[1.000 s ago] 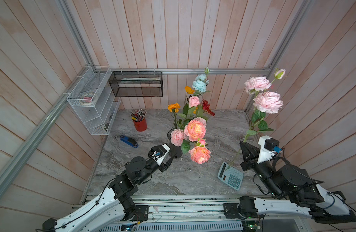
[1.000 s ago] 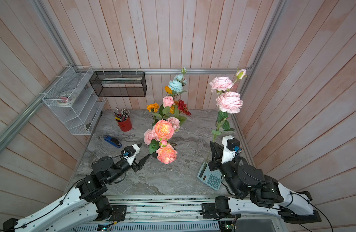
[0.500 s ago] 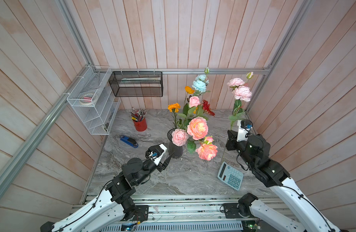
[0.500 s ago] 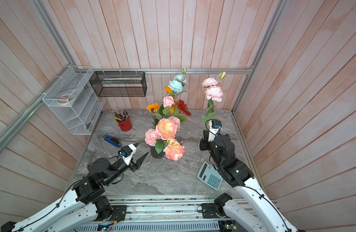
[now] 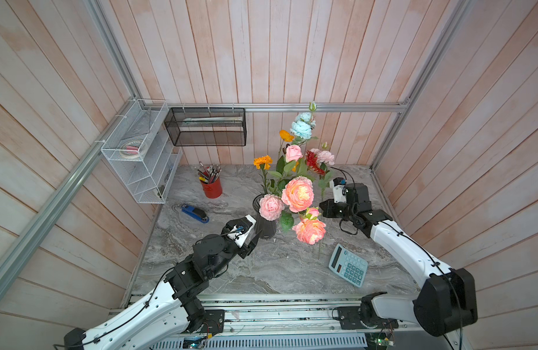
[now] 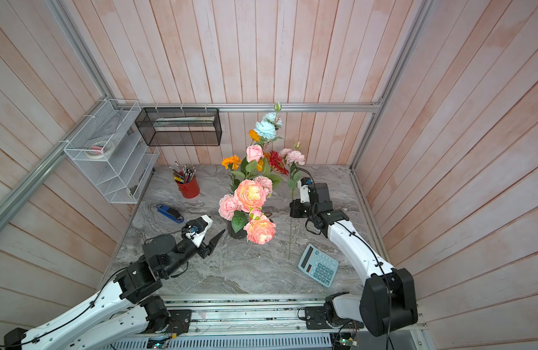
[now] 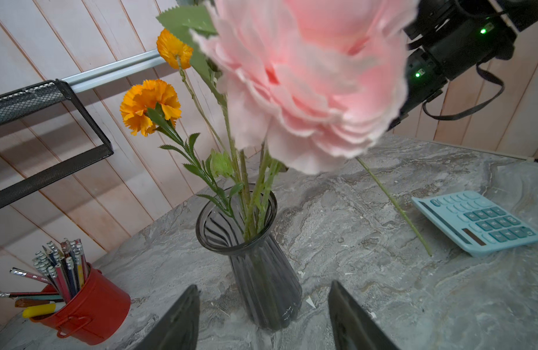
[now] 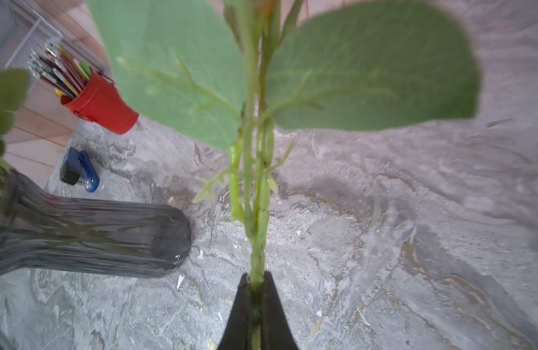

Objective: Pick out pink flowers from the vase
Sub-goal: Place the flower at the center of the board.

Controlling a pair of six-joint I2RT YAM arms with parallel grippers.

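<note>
The dark ribbed glass vase (image 5: 266,225) (image 6: 236,231) (image 7: 261,272) (image 8: 79,236) stands mid-table. It holds pink flowers: a coral-pink bloom (image 5: 298,194) (image 6: 251,194), a pale pink one (image 5: 270,207) (image 7: 307,75) and a low coral one (image 5: 310,231). My right gripper (image 5: 322,208) (image 6: 292,209) (image 8: 257,277) is shut on the green stem (image 8: 257,230) of another pink flower (image 5: 326,157) (image 6: 295,157), held upright just right of the vase. Its stem end (image 7: 425,248) reaches down beside the calculator. My left gripper (image 5: 255,237) (image 7: 263,286) stands open high by the vase, a finger on each side, apart from the glass.
Orange marigolds (image 5: 263,160), a light blue bloom (image 5: 301,128) and a red bloom (image 5: 313,162) share the vase. A red pencil cup (image 5: 211,188), a blue stapler (image 5: 195,212) and a blue calculator (image 5: 348,269) lie around it. Wire shelf (image 5: 140,151) and mesh basket (image 5: 205,127) hang on the walls.
My right arm has carried the held pink flower down and away from the camera, from high at the right to just beside the bouquet. The left gripper has barely moved.
</note>
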